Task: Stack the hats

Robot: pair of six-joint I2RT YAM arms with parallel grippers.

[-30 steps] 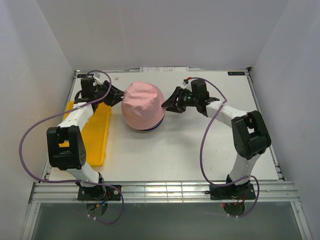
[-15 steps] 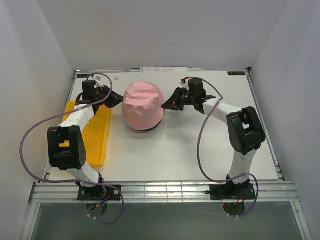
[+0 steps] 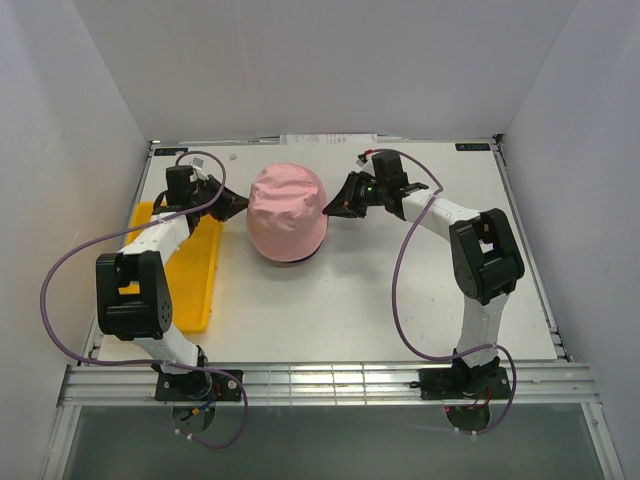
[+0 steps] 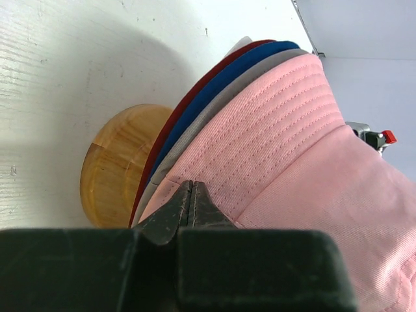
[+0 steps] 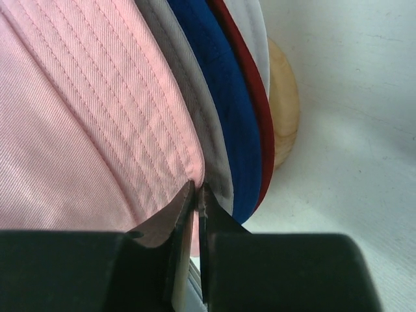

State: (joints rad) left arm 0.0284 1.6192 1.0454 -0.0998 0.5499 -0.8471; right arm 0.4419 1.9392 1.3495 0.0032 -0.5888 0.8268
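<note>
Your left claw [image 3: 236,204] and right claw [image 3: 337,208] stay pinched narrow on opposite brim edges of the pink hat [image 3: 287,210], and they have drawn it down over the blue hat [image 5: 224,104]. It sits outermost on the wooden stand [image 5: 283,97], far-centre on the table [image 3: 400,290]. The stack looks finished, with only the release left.

High rear overhead view; close wrist views, opposite sides of shared pink hat [image 3: 287,210].
</note>
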